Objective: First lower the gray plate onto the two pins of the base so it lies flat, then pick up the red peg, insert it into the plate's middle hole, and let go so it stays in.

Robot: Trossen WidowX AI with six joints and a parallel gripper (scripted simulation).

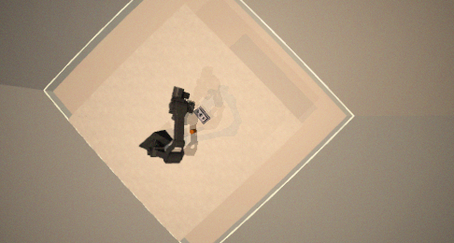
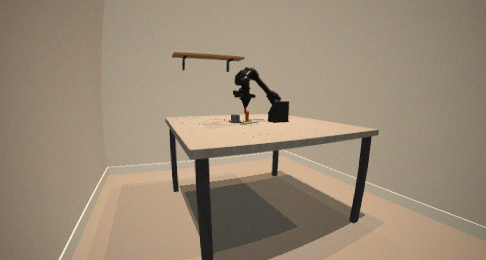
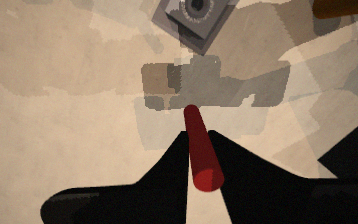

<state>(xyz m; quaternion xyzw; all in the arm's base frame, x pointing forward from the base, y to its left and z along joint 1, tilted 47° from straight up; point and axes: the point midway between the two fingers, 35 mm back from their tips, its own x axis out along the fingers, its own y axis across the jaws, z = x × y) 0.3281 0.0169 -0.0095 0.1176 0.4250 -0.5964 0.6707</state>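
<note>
The red peg [image 2: 245, 110] [image 3: 205, 165] is held between the fingertips of my gripper [image 2: 245, 106] [image 3: 197, 136], which is shut on it. Its lower end points down, above the table. The gray plate [image 1: 202, 114] [image 3: 211, 22] shows on the base [image 3: 202, 49], whose edge sticks out around it. They are ahead of the peg, at the top of the wrist view, which cuts them off. One round hole or pin with a ring shows there. The middle hole cannot be made out, nor whether the plate lies fully flat. The exterior view shows only a small gray block [image 2: 235, 118].
An orange cylinder [image 1: 192, 132] [image 2: 247, 116] [image 3: 347, 7] stands on the table [image 2: 300, 132] near the base. Arm shadows cross the table around the base. A wooden shelf [image 2: 207, 56] is on the wall behind.
</note>
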